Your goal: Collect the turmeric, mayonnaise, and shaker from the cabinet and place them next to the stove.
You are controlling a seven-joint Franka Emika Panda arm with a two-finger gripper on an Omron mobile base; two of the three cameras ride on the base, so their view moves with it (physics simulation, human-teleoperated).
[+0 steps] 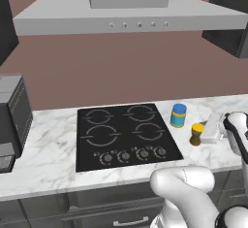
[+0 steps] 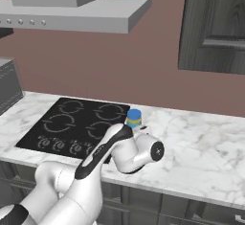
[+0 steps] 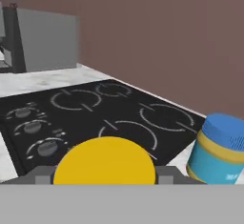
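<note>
The turmeric (image 1: pixel 196 134), a small amber jar with a yellow lid, stands on the marble counter just right of the stove (image 1: pixel 123 135). My gripper (image 1: pixel 203 134) reaches it from the right and is shut on it. In the hand view the yellow lid of the turmeric (image 3: pixel 105 163) sits between the finger tips of my gripper (image 3: pixel 105 176). The blue-lidded mayonnaise (image 1: pixel 178 115) (image 2: pixel 134 118) (image 3: pixel 221 149) stands upright behind it, close to the stove's right edge. The cabinet (image 2: pixel 215 25) hangs at the upper right. The shaker is out of view.
A grey range hood (image 1: pixel 131 18) hangs over the stove. A dark grey coffee machine (image 1: pixel 12 115) stands on the counter at far left. Marble counter (image 2: pixel 201 147) stretches to the right of the jars. My own arm crosses the counter's front edge.
</note>
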